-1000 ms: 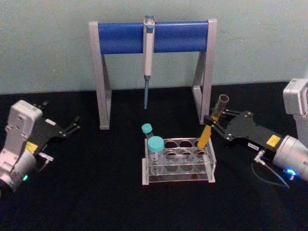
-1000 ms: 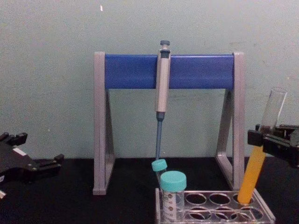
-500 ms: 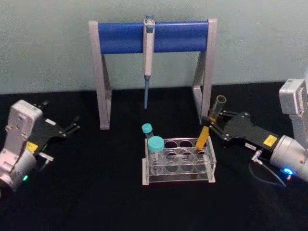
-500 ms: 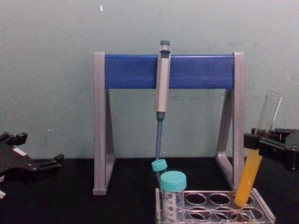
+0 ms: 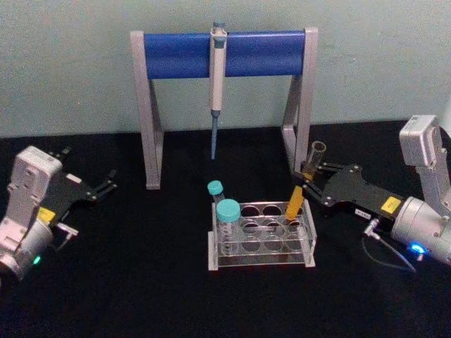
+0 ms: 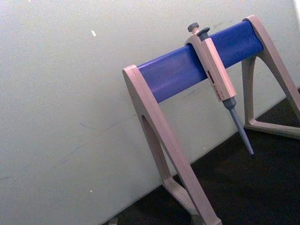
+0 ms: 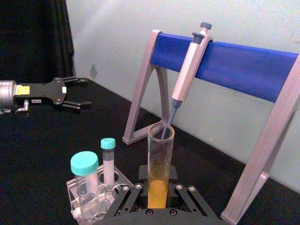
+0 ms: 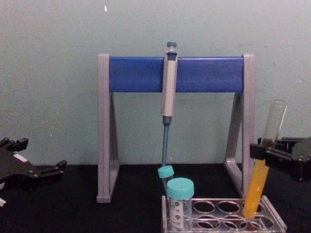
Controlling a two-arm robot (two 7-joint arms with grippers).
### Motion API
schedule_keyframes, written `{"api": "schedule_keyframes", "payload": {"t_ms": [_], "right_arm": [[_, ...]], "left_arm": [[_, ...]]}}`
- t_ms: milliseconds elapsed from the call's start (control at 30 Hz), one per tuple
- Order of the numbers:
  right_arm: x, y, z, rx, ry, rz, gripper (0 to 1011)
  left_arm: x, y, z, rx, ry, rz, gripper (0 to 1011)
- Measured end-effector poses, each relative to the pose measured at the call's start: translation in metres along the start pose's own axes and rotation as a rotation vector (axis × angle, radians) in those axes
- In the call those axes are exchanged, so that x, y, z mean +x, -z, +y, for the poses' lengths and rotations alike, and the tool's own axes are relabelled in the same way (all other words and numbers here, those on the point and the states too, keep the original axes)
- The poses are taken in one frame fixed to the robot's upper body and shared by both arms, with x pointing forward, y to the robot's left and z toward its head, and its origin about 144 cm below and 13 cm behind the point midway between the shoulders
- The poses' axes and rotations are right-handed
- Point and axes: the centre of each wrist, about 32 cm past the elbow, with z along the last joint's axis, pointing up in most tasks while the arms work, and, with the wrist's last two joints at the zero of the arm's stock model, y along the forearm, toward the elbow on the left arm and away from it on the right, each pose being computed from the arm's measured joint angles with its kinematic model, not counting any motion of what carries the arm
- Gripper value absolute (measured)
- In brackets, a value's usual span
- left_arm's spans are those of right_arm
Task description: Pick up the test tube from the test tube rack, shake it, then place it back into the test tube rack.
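Note:
The test tube (image 5: 305, 177), clear with orange-yellow liquid in its lower half, leans to the right with its bottom inside the back right hole of the clear test tube rack (image 5: 258, 263). My right gripper (image 5: 309, 182) is shut on the tube's middle, just above the rack's right end. The chest view shows the test tube (image 8: 265, 160) held by the right gripper (image 8: 259, 151), its tip down in the test tube rack (image 8: 226, 219). From the right wrist, the test tube (image 7: 161, 157) stands between the fingers (image 7: 127, 194). My left gripper (image 5: 106, 184) rests open at the far left, away from the rack.
A grey-and-blue pipette stand (image 5: 149, 113) stands behind the rack with a pipette (image 5: 218, 67) hanging from its bar. A wide teal-capped tube (image 5: 227, 220) and a thin teal-capped tube (image 5: 215, 193) occupy the rack's left end. Black tabletop lies open in front.
My right gripper has come down and slightly left with the test tube, sinking its bottom deeper into the rack's back right hole. The left arm has not moved.

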Motion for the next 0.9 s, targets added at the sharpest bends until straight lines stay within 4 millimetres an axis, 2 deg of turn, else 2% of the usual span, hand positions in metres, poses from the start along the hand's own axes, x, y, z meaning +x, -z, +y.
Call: {"api": "schedule_keyframes", "payload": {"t_ms": [900], "right_arm": [[0.0023,0.0038,0.0032,-0.038,-0.001,-0.009,229]], "left_arm": [[0.0,0.0,0.0,0.0,0.0,0.0,1001]]}}
